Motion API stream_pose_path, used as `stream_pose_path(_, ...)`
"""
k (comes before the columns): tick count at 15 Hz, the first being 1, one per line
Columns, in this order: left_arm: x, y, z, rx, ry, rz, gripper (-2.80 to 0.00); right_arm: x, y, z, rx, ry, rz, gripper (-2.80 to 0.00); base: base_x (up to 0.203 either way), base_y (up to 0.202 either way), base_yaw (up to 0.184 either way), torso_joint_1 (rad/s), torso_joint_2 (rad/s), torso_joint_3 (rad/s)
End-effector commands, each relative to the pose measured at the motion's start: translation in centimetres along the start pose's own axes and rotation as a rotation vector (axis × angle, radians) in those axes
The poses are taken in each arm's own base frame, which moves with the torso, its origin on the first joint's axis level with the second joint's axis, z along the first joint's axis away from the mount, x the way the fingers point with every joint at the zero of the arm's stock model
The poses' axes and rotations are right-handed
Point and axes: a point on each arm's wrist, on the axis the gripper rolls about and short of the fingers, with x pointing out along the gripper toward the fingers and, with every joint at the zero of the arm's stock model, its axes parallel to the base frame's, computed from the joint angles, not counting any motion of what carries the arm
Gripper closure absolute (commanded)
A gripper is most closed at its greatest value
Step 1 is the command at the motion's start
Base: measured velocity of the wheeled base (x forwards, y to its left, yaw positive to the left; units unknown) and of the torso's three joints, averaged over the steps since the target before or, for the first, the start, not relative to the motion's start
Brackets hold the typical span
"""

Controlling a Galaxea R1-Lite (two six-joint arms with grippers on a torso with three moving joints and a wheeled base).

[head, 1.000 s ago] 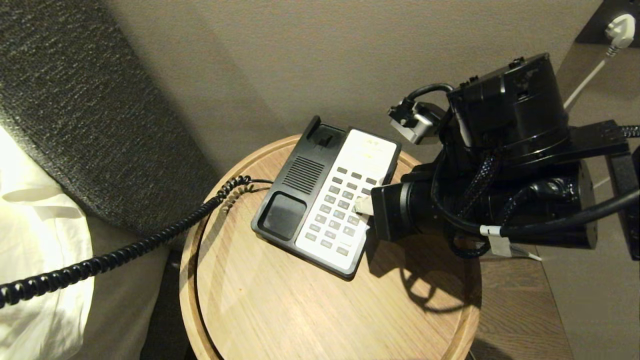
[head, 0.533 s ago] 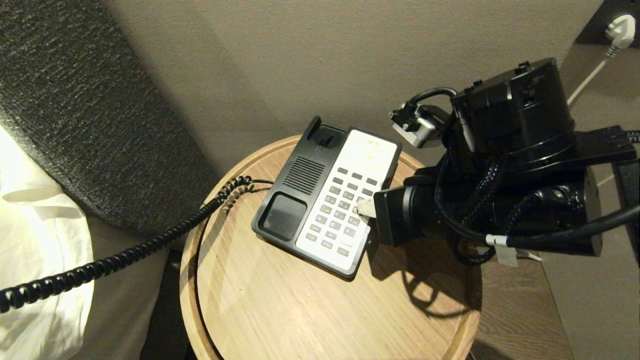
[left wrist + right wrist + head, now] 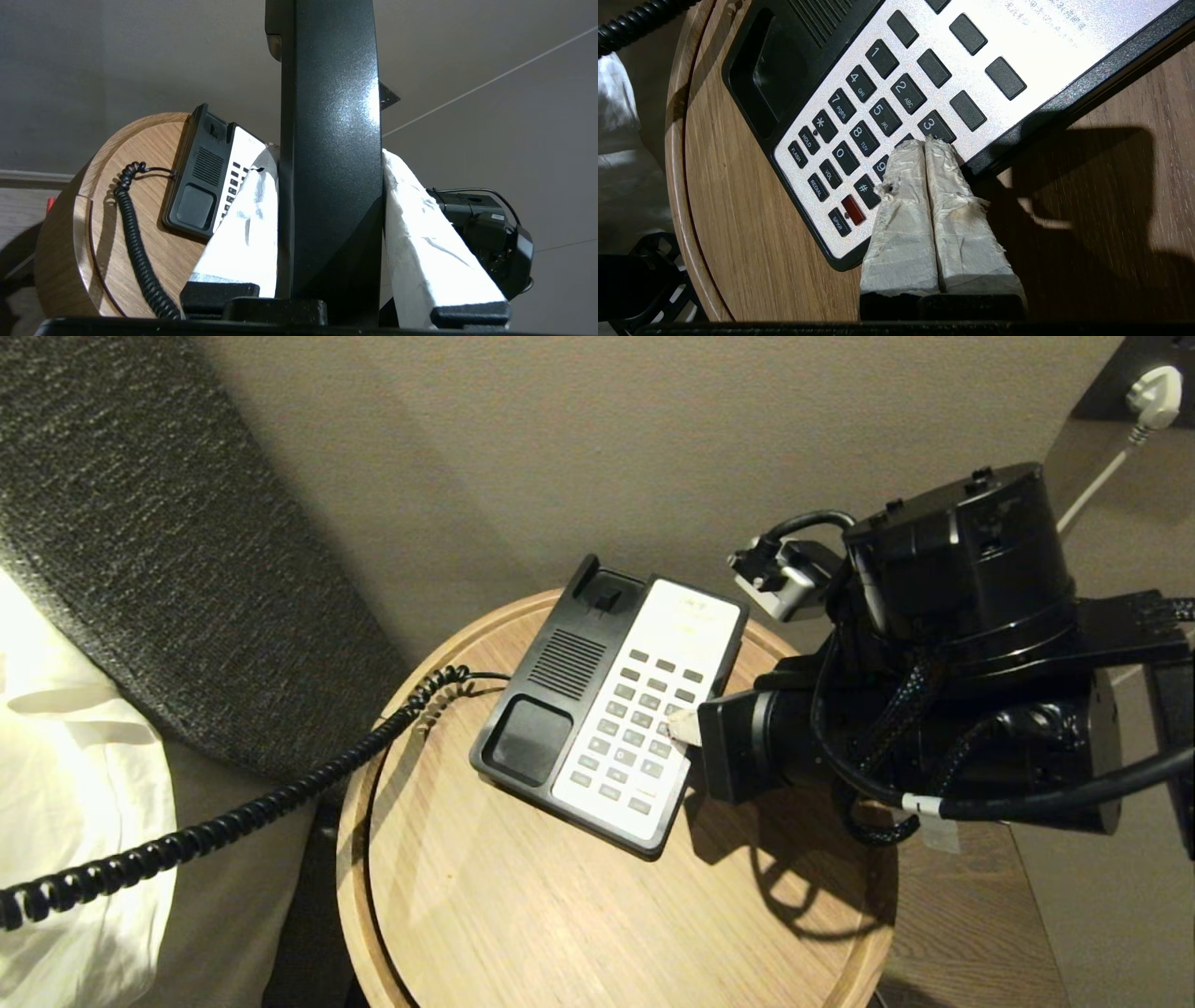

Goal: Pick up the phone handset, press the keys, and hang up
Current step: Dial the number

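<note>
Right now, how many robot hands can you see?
2. The right gripper, shut, points at the phone base keys; the left gripper grips the lifted phone handset.

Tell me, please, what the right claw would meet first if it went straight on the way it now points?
Most likely the keypad of the phone base: the shut right claw sits just over the key beside 3, though contact is unclear.
</note>
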Motion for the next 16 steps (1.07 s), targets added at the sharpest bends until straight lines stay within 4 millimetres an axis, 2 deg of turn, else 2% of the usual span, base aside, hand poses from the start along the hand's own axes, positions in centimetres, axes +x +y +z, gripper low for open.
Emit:
stream_pose_path(1,-0.2,0.1,-0.1,-0.002,-0.002,0.003,0.00,-0.3,0.1,0.4,0.005,-0.017,0.008,0.00,0.000,0.000,0.000,0.000,0.00,0.000)
stream_pose_path(4,-0.2,0.1,-0.1,-0.004,-0.002,0.003,0.00,-1.8,0.4,1.6,0.021,-0.072,0.040,0.00,0.000,0.000,0.000,0.000,0.00,0.000)
stream_pose_path(7,-0.2,0.4,-0.6,-0.004,0.012,0.010,0.00,-2.9,1.0,1.7,0.059,-0.075,0.107,0.00,0.000,0.000,0.000,0.000,0.00,0.000)
stream_pose_path(16,-0.4,0.5,-0.9,-0.004,0.013,0.007,0.00,-2.3,1.4,1.1,0.066,-0.037,0.126,0.00,0.000,0.000,0.000,0.000,0.00,0.000)
